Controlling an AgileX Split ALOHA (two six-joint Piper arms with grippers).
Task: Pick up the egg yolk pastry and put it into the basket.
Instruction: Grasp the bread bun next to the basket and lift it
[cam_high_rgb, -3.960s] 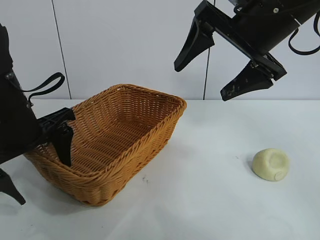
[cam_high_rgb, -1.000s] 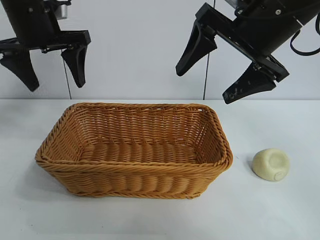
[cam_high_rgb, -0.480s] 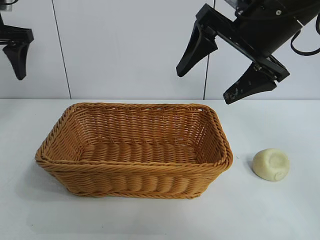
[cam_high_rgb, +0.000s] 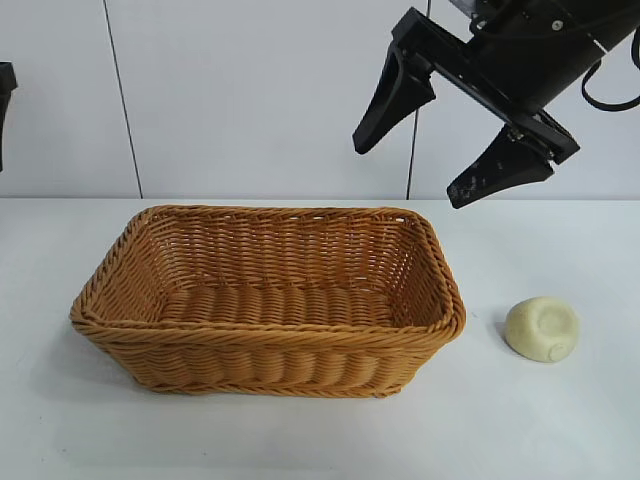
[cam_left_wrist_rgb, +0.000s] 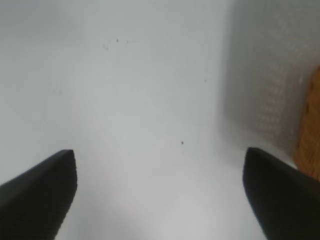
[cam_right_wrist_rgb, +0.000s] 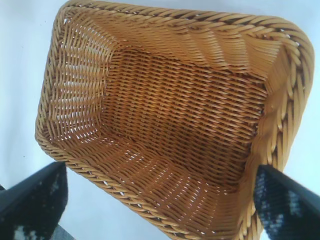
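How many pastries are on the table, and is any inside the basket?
1. The pastry lies on the table to the right of the basket, apart from it. The basket's inside is empty.

- Tabletop (cam_high_rgb: 300, 440): white, matte, a few tiny dark specks on its surface.
- Wall (cam_high_rgb: 260, 100): behind the tabletop, pale panels, rising from the tabletop's far edge.
- Two thin dark vertical seams (cam_high_rgb: 120, 100) run down the wall to the tabletop.
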